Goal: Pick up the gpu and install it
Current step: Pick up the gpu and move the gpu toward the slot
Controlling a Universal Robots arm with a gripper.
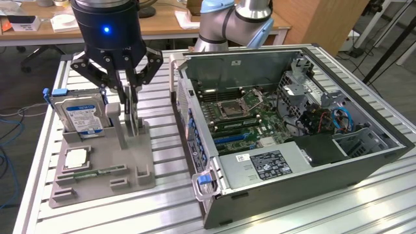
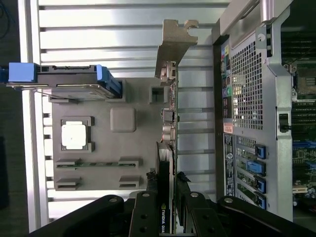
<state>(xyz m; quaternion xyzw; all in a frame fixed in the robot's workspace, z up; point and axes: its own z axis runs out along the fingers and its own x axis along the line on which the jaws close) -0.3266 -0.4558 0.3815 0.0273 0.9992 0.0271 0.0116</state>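
The gpu (image 1: 134, 119) is a thin dark card standing on edge in a slot of the grey holder tray (image 1: 104, 165). In the wrist view I look down along the gpu (image 2: 170, 113); its silver bracket (image 2: 173, 44) is at the far end. My gripper (image 1: 130, 95) hangs straight over the card, one finger on each side, opening at the gpu's upper edge (image 2: 168, 197). The card's lower edge still looks level with the holder's slot.
On the same tray stand a hard drive (image 1: 81, 114) with blue clips, a processor chip (image 1: 76, 158) and a narrow memory stick (image 1: 97, 171). The open computer case (image 1: 286, 122) lies close on the exterior view's right, with its motherboard (image 1: 240, 112) exposed.
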